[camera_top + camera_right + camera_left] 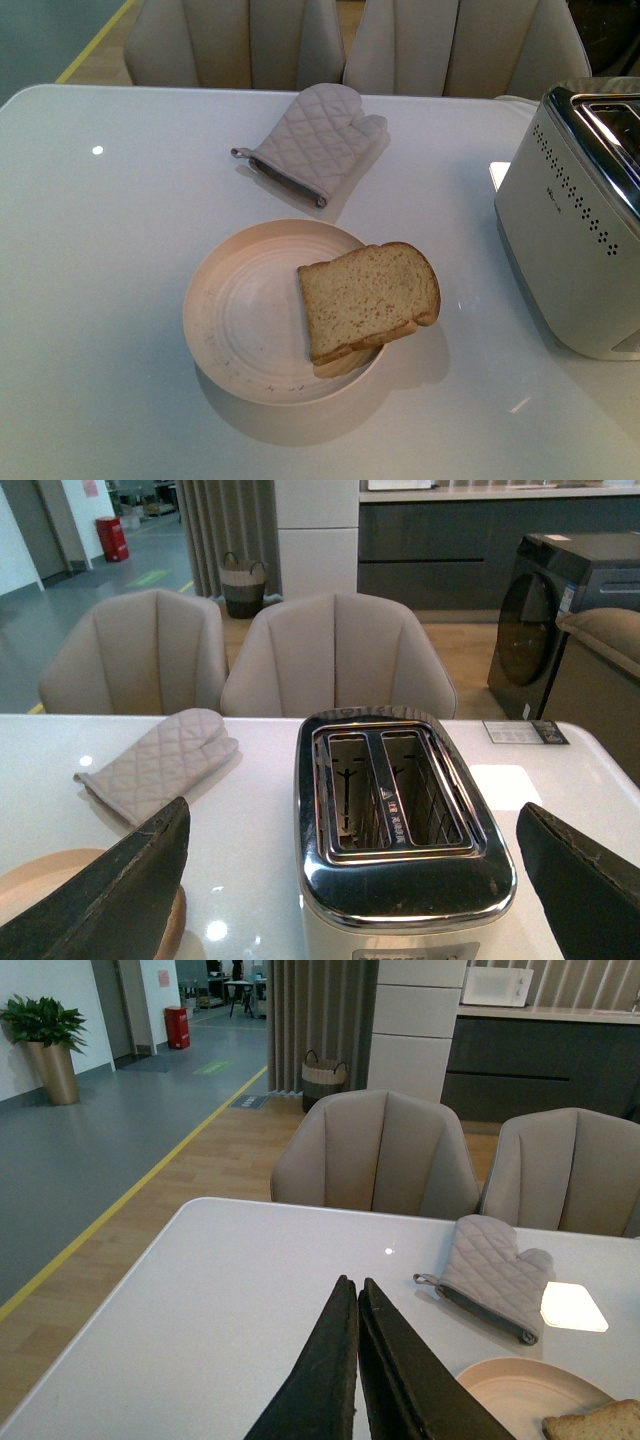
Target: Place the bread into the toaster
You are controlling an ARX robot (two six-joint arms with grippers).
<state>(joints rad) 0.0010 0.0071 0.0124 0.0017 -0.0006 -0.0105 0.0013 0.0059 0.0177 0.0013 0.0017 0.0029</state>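
Gaping right claw [352, 806] faces toaster [405, 885]; left claw [355, 1283] closed.

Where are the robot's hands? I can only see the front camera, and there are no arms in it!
Observer: The left gripper shows in the left wrist view. Its jaws are pressed shut and hold nothing.
Operator: What about the other hand?
Observer: The right gripper is wide open, one finger on each side of its camera's picture.
Operator: Is anything inside the toaster already?
Observer: No. The right wrist view looks down into the toaster, and both slots are empty.
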